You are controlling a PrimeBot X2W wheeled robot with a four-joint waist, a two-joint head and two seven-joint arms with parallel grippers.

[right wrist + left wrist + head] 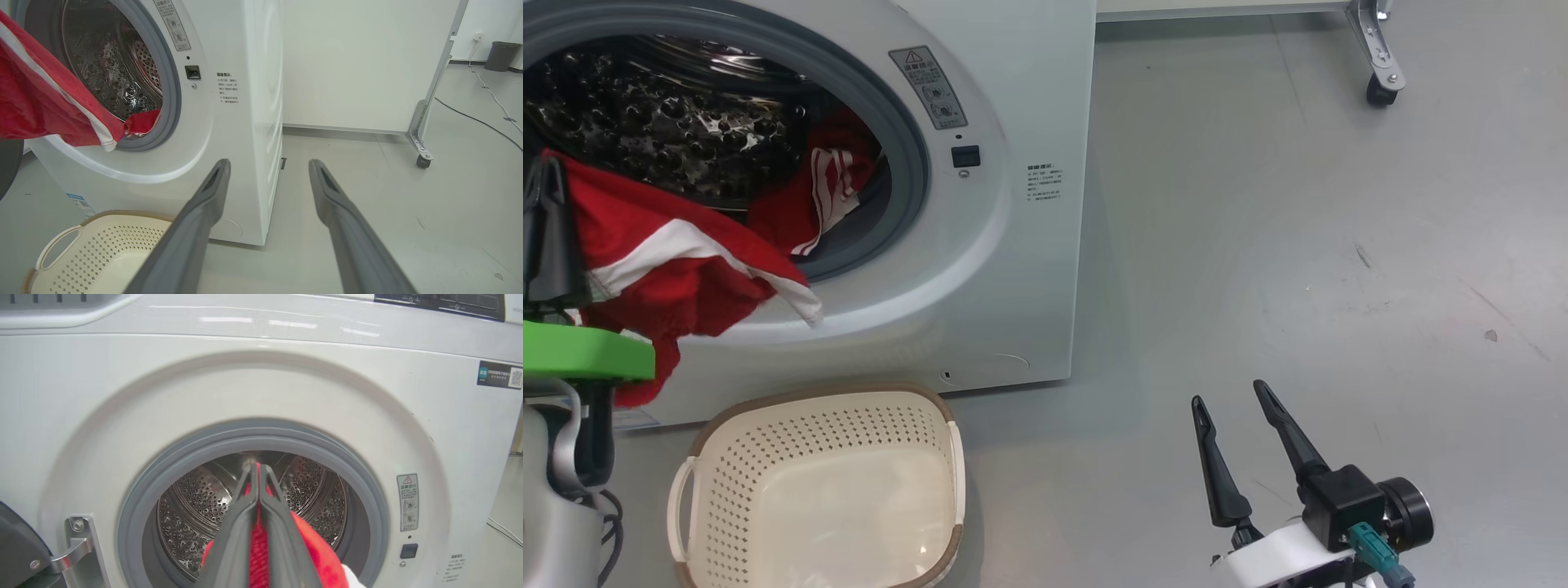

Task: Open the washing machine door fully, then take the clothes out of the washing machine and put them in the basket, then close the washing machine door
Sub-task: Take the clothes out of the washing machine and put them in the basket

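Pinching soft, floppy clothes (711, 282) by a fold in clenched left gripper (258, 467) at lip of washing machine (1013, 261); leaving right gripper (1227, 394) splayed.

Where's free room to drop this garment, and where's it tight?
The basket is bare inside, below the porthole. Open floor right of the washing machine, around the open right gripper. Crowded: the drum mouth, where the left gripper holds the clothes.
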